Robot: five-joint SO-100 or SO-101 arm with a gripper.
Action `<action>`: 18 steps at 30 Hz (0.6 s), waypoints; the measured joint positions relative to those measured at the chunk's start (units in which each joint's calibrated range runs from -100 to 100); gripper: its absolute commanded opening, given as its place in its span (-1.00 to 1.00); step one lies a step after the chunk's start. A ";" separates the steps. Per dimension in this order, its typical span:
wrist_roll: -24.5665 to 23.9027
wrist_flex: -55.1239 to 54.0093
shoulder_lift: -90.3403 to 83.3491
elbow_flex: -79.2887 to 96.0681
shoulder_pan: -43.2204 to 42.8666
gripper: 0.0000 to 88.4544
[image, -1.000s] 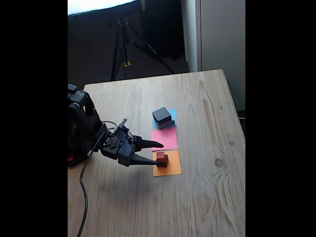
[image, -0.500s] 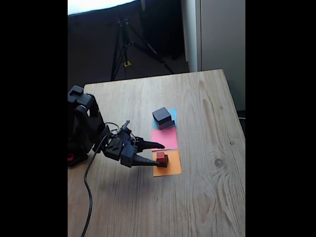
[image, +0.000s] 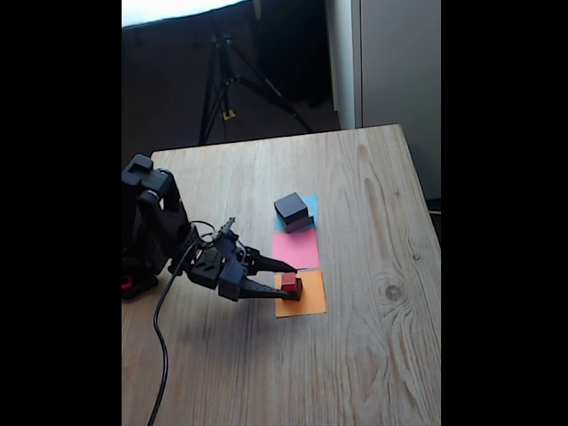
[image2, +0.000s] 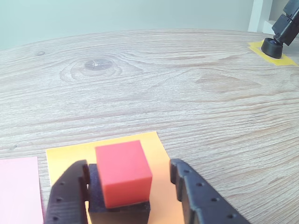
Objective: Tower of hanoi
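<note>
A tiny red cube point(image: 289, 281) point(image2: 122, 172) sits on a small black cube point(image: 295, 289) point(image2: 117, 211), both on the orange paper square point(image: 306, 303) point(image2: 70, 156). My gripper point(image: 289, 279) point(image2: 130, 170) is open and low over the table. Its fingers point(image2: 70, 196) straddle the two cubes, one on each side. The right finger in the wrist view stands clear of the cubes, with orange paper showing between. Farther back in the fixed view, a black slab point(image: 290, 207) lies on a grey slab point(image: 301, 224) over the blue paper square point(image: 311, 204).
A pink paper square point(image: 299, 248) point(image2: 18, 186) lies bare between the blue and orange ones. The arm's base point(image: 142, 240) and its cable point(image: 160, 355) are at the table's left edge. A tripod point(image: 231, 80) stands behind the table; a black foot point(image2: 273, 46) rests on yellow tape.
The arm's upper links have risen a little and the gripper has eased slightly forward around the cubes, its jaws a bit narrower. The blocks have not moved.
</note>
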 measured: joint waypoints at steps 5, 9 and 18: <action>0.00 -0.32 0.00 0.00 -0.72 -0.69; 0.00 -0.32 0.26 -0.61 -0.52 -0.75; 0.00 -0.64 1.03 -1.04 -0.93 -0.87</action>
